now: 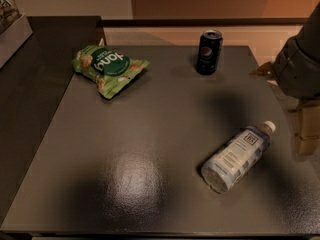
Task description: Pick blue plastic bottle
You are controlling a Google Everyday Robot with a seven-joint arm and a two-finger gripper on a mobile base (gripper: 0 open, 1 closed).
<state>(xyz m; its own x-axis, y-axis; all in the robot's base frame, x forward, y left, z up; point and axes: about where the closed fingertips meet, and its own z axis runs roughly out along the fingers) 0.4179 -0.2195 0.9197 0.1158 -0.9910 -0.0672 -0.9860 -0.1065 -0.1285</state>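
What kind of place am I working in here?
Probably an office snack area: a dark table holding a chip bag, can and bottle. The end effector hangs off its right edge.

Arm point(299, 66): mine enters from the right edge of view, up and to the right of the blue plastic bottle point(237, 156). The visible section is a bulky, rounded grey housing, partly cut off by the frame.

Gripper point(306, 130): pale tan, hanging below that housing and pointing downward. It sits to the right of the bottle's cap end, at roughly cap level, near it but apart. No contact with the bottle observed. Its right side is cut off at the frame edge.
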